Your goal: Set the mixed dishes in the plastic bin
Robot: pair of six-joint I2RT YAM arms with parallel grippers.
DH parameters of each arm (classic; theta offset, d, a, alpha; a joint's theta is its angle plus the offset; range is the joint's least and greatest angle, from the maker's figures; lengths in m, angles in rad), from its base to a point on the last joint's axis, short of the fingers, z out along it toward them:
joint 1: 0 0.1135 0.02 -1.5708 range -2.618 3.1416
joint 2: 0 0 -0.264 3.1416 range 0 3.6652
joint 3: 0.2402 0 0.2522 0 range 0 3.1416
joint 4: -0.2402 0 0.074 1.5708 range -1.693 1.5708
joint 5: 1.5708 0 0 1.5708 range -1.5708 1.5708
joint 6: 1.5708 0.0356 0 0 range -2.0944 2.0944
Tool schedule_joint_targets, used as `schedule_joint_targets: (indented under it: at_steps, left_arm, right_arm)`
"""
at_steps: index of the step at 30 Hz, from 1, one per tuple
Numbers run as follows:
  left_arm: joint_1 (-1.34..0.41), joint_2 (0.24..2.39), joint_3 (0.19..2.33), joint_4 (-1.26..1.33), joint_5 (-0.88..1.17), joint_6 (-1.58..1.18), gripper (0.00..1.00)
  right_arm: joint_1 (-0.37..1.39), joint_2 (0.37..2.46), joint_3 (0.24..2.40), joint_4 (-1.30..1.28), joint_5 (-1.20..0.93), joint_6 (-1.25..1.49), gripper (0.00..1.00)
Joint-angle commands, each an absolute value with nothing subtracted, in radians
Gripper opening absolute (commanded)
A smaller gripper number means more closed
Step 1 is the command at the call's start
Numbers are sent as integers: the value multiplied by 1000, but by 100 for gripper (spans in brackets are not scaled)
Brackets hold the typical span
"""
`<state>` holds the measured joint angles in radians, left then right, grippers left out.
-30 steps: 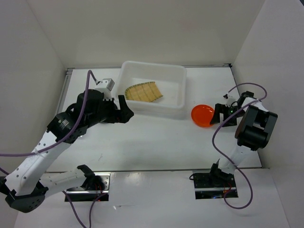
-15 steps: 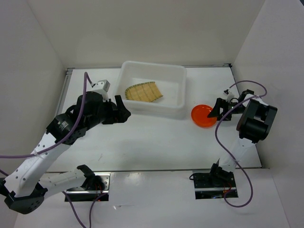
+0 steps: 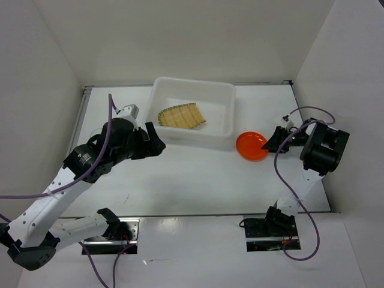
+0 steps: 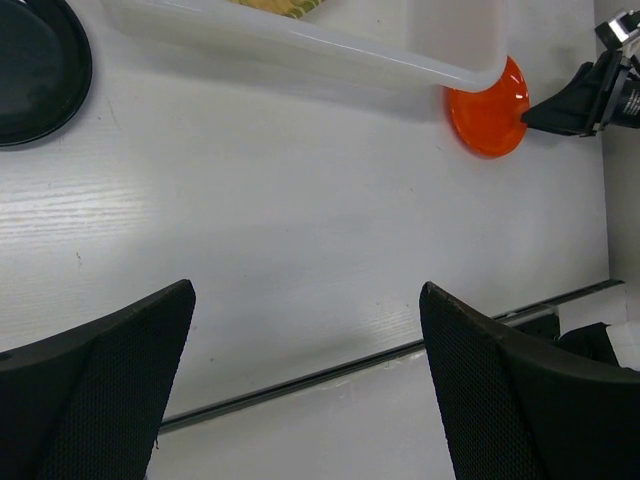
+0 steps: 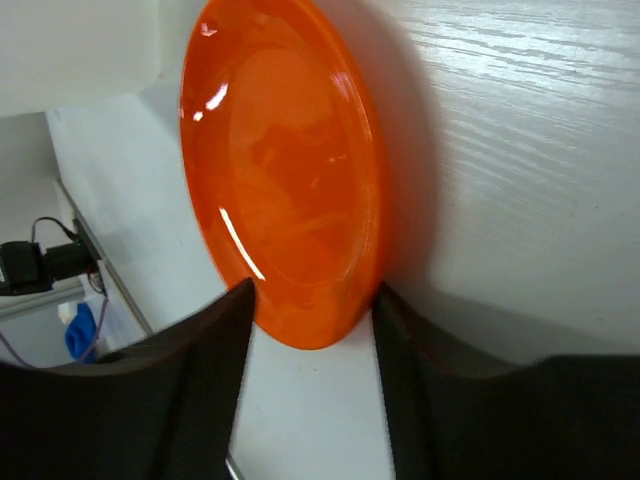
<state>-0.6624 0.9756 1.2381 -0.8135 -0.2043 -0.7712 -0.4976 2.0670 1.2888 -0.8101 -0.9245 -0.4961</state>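
One glossy orange plate [image 5: 290,190], rim between my right gripper's [image 5: 312,300] parted fingers, sits beside the bin's [image 3: 195,139] corner; left gripper [image 4: 307,290] gapes empty over table [image 4: 300,200].

White shell links and black joint housings on left arm [image 3: 54,192] and right arm [image 3: 321,153]; loose purple cable [image 3: 110,108] looped along each; left gripper [image 4: 308,292] matte black with fine cross-hatching; right gripper [image 5: 312,300] black, blurred up close.
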Motion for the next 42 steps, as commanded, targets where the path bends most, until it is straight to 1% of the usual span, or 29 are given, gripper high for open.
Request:
schedule_joint_targets:
  at_steps: [1,3,4,6,7,9,10,16,20,30,32,36,42]
  left_arm:
    - [-661,966,1243,-775,-212,-802,99]
    - [-661,966,1243,-785,-221,-811,99]
    - [-661,966,1243,-785,-221,-811,99]
    - [-661,966,1243,-795,-221,-821,99]
    - [-661,966,1243,-795,-230,-821,99]
    - [-661,957,1243,-795,-230,-831,99]
    - [-661,957,1232,-795,-230,-831,99]
    - [-661,957,1232,-795,-230,-831,99]
    - [-661,948,1221,-785,-230,-831,99]
    - [-661,900,1221,-776,-268,-813,99]
    - [-661,888,1221,-776,-278,-804,99]
    - [-661,868,1212,-776,-287,-804,99]
    - [-661,850,1203,-776,-296,-795,99]
  right_arm:
    - [-494,2163,1267,-793,-758,-558,50]
    - [-494,2172,1276,-793,-758,-558,42]
    - [-494,2172,1276,-793,-758,-558,33]
    - [-494,2172,1276,-793,-758,-548,25]
    - [-494,2172,1276,-784,-758,-537,18]
    - [-494,2172,1276,-784,-749,-525,9]
    - [-494,2172,1276,-775,-739,-514,0]
    - [-494,2108,1267,-799,-739,-514,0]
    - [-514,2074,1287,-897,-762,-514,0]
    - [-590,1905,1287,-1157,-813,-686,0]
    - [-591,1905,1287,-1198,-822,-733,0]
    - [-600,1905,1278,-1187,-831,-733,0]
    - [-517,1893,1278,-1187,-831,-744,0]
